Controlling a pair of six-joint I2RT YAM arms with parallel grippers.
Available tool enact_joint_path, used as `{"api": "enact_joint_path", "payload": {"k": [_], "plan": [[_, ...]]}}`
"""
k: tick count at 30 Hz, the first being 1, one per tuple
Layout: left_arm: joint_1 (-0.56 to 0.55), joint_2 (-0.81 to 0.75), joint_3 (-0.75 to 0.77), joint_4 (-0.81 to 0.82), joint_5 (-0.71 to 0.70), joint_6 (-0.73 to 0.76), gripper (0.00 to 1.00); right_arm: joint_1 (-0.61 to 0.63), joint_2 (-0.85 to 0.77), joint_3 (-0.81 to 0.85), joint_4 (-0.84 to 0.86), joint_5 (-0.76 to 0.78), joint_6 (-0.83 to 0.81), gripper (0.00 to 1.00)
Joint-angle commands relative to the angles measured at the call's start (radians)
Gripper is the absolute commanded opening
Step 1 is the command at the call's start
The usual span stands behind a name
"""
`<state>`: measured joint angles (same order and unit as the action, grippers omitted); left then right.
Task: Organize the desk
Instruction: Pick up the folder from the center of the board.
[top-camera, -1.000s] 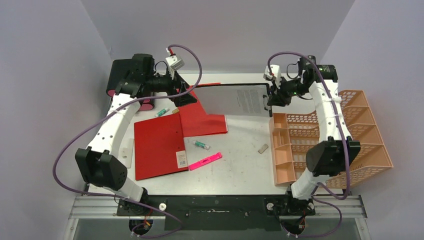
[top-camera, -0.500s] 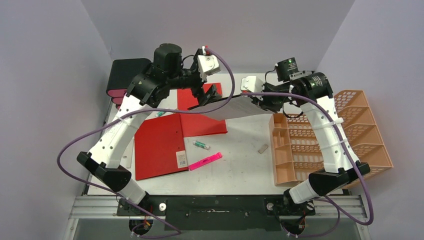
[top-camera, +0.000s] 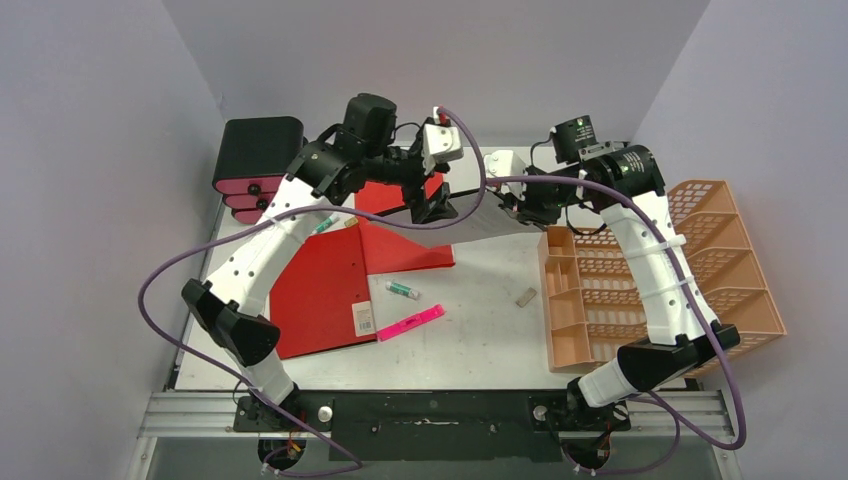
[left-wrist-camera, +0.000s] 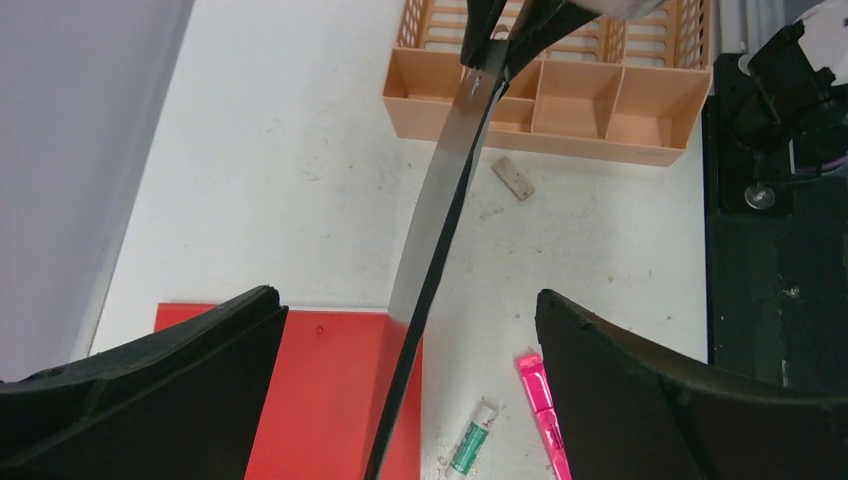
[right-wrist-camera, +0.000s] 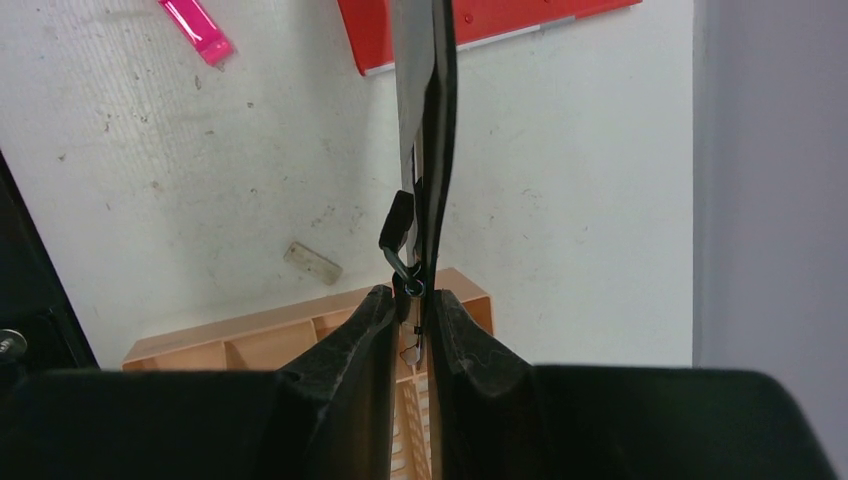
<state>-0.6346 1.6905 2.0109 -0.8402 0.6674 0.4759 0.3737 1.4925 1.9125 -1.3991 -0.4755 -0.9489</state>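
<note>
Presently: clipboard (top-camera: 488, 218) aloft over far desk (top-camera: 480, 320); right gripper (right-wrist-camera: 415, 300) clenched on its clip end, bearing it; left gripper (left-wrist-camera: 407, 298) spread wide, straddling the left edge, about to grip it and take over from the right.

Between the wide-spread jaws, an edge-on clipboard (left-wrist-camera: 443, 210) stretches above the white desk (left-wrist-camera: 280, 180), red folder (left-wrist-camera: 320, 400) and pink highlighter (left-wrist-camera: 541, 408).

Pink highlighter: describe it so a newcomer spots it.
On the white desk, look just right of the red folder's near corner. The pink highlighter lies slanted there, nearer the front edge than the green-and-white tube, the only neon-pink stick.
</note>
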Motion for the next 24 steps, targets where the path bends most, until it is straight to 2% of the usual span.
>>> {"api": "enact_joint_path", "payload": {"k": [1, 6, 8, 9, 10, 12, 13, 16, 17, 18, 19, 20, 21, 23, 24], "plan": [[-0.033, 0.038, 0.011, -0.001, -0.019, 0.030, 0.96, -0.001, -0.050, 0.009, 0.051, -0.066, 0.010, 0.05], [-0.063, 0.063, 0.020, -0.015, -0.033, 0.041, 0.98, -0.001, -0.052, 0.018, 0.053, -0.088, 0.013, 0.05], [-0.076, 0.067, 0.018, -0.027, -0.039, 0.053, 0.77, -0.002, -0.051, 0.025, 0.056, -0.095, 0.016, 0.05], [-0.085, 0.067, 0.016, -0.031, -0.048, 0.059, 0.60, -0.002, -0.051, 0.029, 0.055, -0.098, 0.017, 0.05], [-0.095, 0.067, 0.012, -0.034, -0.062, 0.062, 0.38, -0.002, -0.049, 0.033, 0.057, -0.101, 0.020, 0.05], [-0.115, 0.065, 0.001, -0.037, -0.093, 0.074, 0.07, -0.002, -0.049, 0.039, 0.062, -0.112, 0.025, 0.05], [-0.125, 0.064, -0.006, -0.036, -0.116, 0.075, 0.00, -0.002, -0.049, 0.040, 0.069, -0.116, 0.032, 0.05], [-0.136, 0.053, -0.035, 0.007, -0.154, 0.040, 0.00, -0.006, -0.061, 0.034, 0.123, -0.109, 0.081, 0.05], [-0.137, 0.045, -0.050, 0.039, -0.173, 0.009, 0.00, -0.012, -0.072, 0.024, 0.163, -0.096, 0.117, 0.09], [-0.136, 0.039, -0.057, 0.067, -0.192, -0.015, 0.00, -0.025, -0.085, 0.015, 0.195, -0.094, 0.157, 0.29], [-0.134, 0.034, -0.061, 0.097, -0.226, -0.058, 0.00, -0.042, -0.098, 0.008, 0.222, -0.101, 0.187, 0.56], [-0.128, 0.032, -0.053, 0.121, -0.245, -0.088, 0.00, -0.072, -0.114, 0.000, 0.256, -0.116, 0.218, 0.76], [-0.118, 0.032, -0.042, 0.139, -0.238, -0.123, 0.00, -0.106, -0.130, -0.013, 0.286, -0.139, 0.250, 0.89], [-0.074, 0.031, -0.017, 0.182, -0.177, -0.206, 0.00, -0.190, -0.165, -0.039, 0.359, -0.197, 0.313, 0.99], [-0.052, 0.029, -0.005, 0.195, -0.132, -0.251, 0.00, -0.222, -0.182, -0.058, 0.403, -0.216, 0.353, 0.96]]}}
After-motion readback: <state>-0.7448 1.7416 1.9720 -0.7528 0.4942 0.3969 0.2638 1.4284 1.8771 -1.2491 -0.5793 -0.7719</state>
